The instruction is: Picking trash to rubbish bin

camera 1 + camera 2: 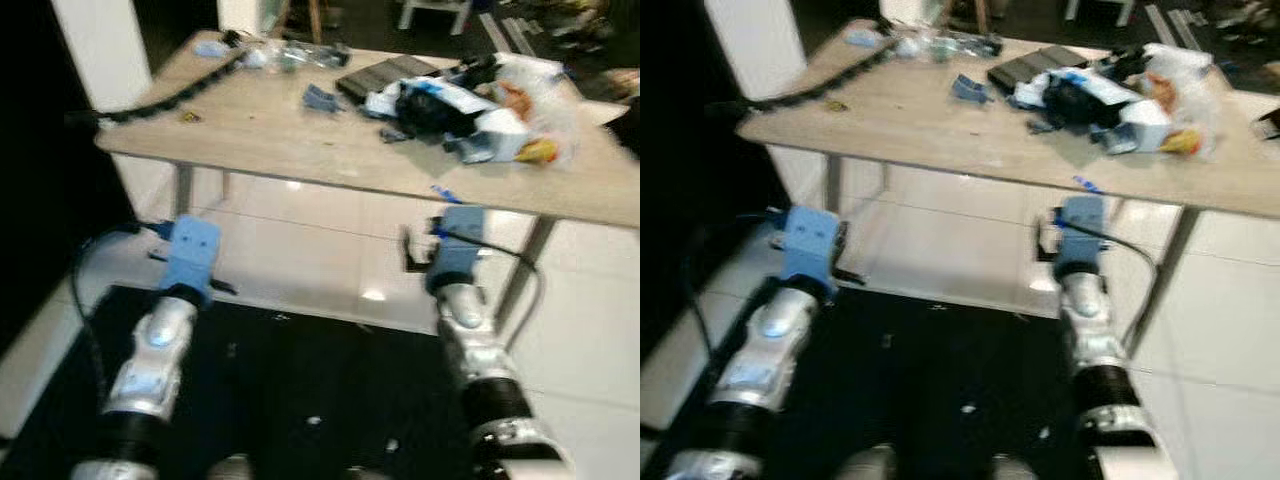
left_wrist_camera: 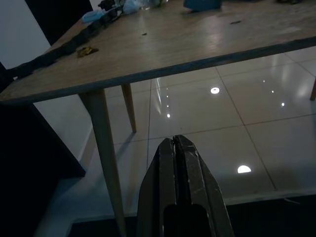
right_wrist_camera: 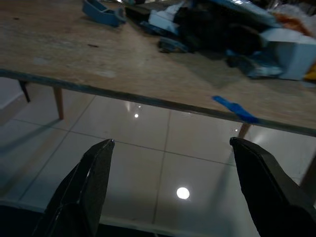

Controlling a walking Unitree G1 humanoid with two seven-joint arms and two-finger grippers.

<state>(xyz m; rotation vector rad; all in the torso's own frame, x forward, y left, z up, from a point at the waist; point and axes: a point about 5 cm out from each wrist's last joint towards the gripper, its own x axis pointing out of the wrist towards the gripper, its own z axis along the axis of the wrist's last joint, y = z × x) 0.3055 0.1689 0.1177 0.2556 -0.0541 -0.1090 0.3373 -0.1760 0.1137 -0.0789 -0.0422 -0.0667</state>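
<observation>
A heap of trash (image 1: pixel 470 110) of white, blue and black wrappers and clear plastic lies on the right part of a wooden table (image 1: pixel 260 130). A crumpled blue scrap (image 1: pixel 320 98) sits near the table's middle, and a thin blue strip (image 3: pixel 236 109) lies at its front edge. Both arms are held low in front of the table, a little above its top. My left gripper (image 2: pixel 176 140) is shut with nothing in it, facing the table's left front leg (image 2: pixel 106 163). My right gripper (image 3: pixel 171 141) is open wide, facing the front edge below the heap.
A black chain-like cable (image 1: pixel 170 95) runs along the table's left edge, and clear plastic bits (image 1: pixel 260 55) lie at the far corner. A dark flat slab (image 1: pixel 385 75) lies behind the heap. Glossy white tiles run under the table; a black mat (image 1: pixel 300 380) covers the floor near me.
</observation>
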